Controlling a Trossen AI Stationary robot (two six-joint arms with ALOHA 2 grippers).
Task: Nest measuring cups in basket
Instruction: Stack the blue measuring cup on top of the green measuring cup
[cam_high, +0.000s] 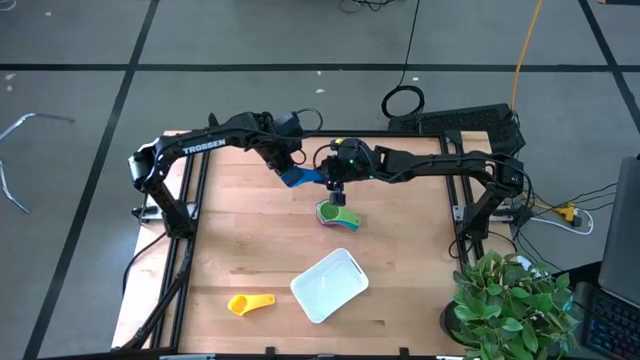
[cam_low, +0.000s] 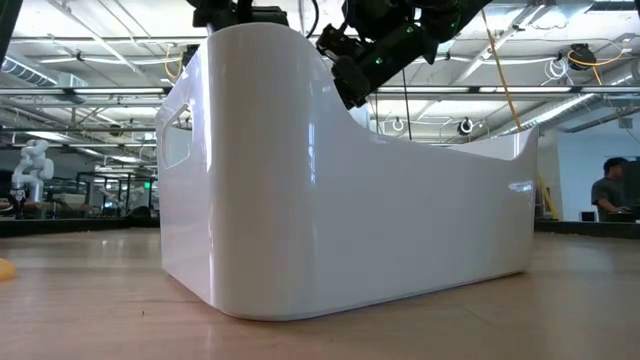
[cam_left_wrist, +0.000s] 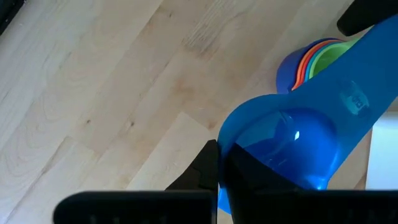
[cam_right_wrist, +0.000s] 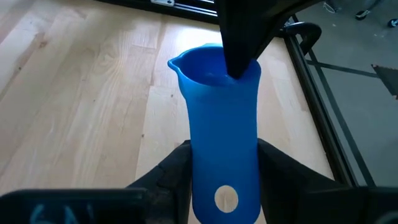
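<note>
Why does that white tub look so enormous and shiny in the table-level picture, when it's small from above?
Low view: the basket sits right against the lens, so it looms, and its glossy wall mirrors the ceiling lights. High view: the same basket looks small, evenly lit, without glare. Left wrist view: the blue cup shows one small highlight.
</note>
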